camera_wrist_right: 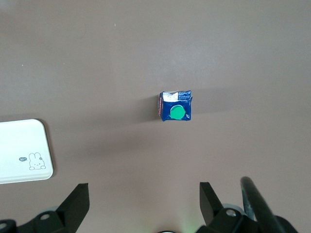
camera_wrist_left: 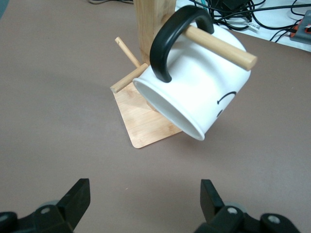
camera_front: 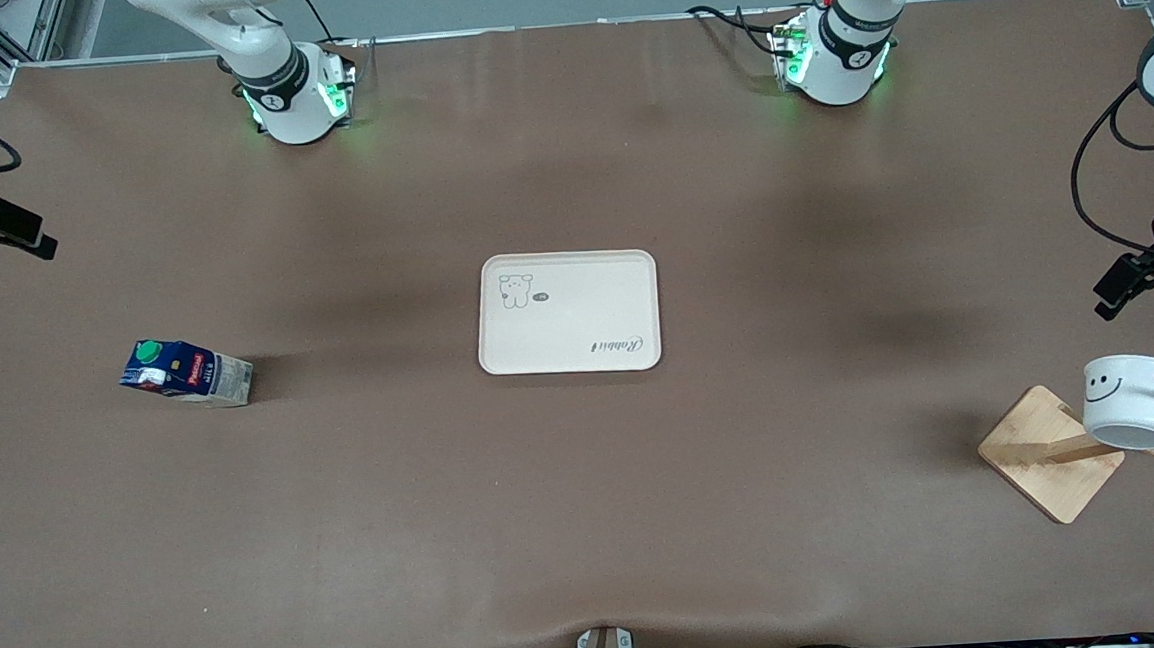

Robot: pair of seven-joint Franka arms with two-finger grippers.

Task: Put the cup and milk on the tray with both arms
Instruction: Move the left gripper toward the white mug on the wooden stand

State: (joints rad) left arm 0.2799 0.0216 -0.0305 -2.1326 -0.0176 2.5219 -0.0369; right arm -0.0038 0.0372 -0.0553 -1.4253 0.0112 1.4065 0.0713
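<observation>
Nothing placed yet, both items still to be picked. Going across the front view: right pincer (camera_front: pixel 31 237) sits at the edge of frame, up over the surface (camera_front: pixel 589 524) at the right arm's end, only partly visible there. Its wrist view shows its fingers (camera_wrist_right: pixel 75 201) spread wide, nothing between them, with the milk carton (camera_front: pixel 186 372) below and ahead of it, upright, green cap up, apart from the pincer. Cream tray (camera_front: pixel 568 312) lies mid-surface, bare, well apart from both pincers. Wooden mug stand (camera_front: pixel 1052 465) is at the left arm's end, and the smiley mug (camera_front: pixel 1133 402) hangs tilted by its black handle on a peg (camera_wrist_left: pixel 221 43) of that stand, mouth angled down. Left pincer (camera_front: pixel 1135 280) hovers just by the stand, fingers (camera_wrist_left: pixel 77 199) spread, empty, mug ahead of it and not touched.

Left to do: grasp milk, unhook mug, carry both to tray.

Hard to see: both pincers cut off at the front view's edges; stand post mostly hidden by the mug; carton label text unreadable
</observation>
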